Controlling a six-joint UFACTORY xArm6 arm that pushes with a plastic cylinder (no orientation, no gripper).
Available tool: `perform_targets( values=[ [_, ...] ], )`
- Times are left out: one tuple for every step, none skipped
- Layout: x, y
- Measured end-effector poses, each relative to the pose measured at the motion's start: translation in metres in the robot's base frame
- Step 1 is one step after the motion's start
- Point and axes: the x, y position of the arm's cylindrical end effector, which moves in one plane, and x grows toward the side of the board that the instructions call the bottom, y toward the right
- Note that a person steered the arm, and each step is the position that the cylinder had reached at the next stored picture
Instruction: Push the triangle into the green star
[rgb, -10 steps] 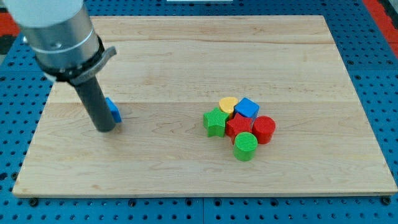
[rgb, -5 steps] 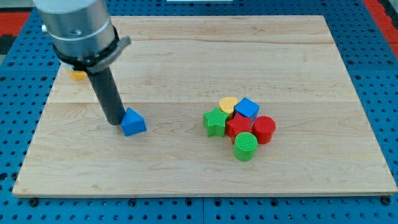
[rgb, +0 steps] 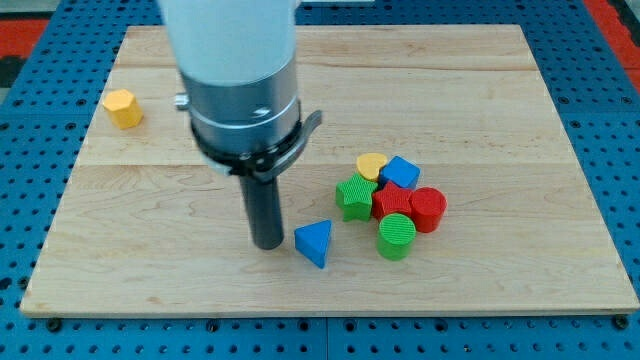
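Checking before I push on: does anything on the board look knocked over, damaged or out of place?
Nothing stands out. The blue triangle lies just right of my tip, short of the green star; a yellow block sits alone at upper left.

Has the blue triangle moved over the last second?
Yes. The blue triangle has slid toward the view's right and bottom, closer to the green star.

The arm (rgb: 235, 70) runs out of the view's top edge, so its upper part is cut off. The red block (rgb: 388, 202) in the middle of the cluster is partly covered by the green cylinder (rgb: 396, 235); its shape cannot be told.
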Motion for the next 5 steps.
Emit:
perform_targets(
  values=[
    [0.031,0.014],
    [0.029,0.052],
    [0.017,0.076],
    [0.015,0.083],
    [0.004,0.082]
  ],
)
